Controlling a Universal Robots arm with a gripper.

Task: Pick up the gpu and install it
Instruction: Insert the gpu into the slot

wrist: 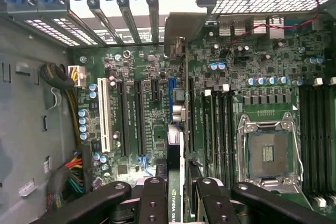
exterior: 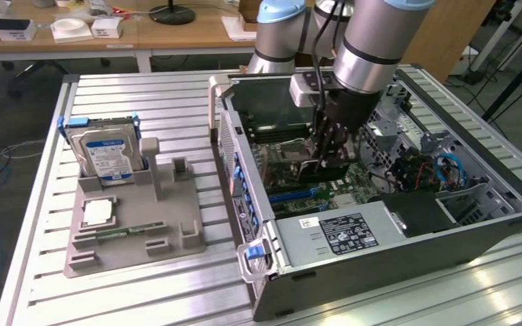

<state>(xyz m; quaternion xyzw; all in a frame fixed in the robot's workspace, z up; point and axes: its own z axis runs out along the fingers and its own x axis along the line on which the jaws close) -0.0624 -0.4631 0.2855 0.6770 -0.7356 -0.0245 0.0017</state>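
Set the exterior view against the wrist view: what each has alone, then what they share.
Exterior: silver hard drive with blue-white label, upright in a grey plastic holder; small square silver processor chip. Wrist: long white expansion slot; yellow-black cable bundle. Shared: black gripper shut on the thin dark gpu card, over the green motherboard.

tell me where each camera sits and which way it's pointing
Exterior view: off the arm, raised, looking down at the open black computer case; the silver robot arm and pincer show.
Wrist view: on the wrist, facing into the case at the green motherboard; the black pincer shows.
Shared: the motherboard and the pincer gripping the thin dark gpu card.
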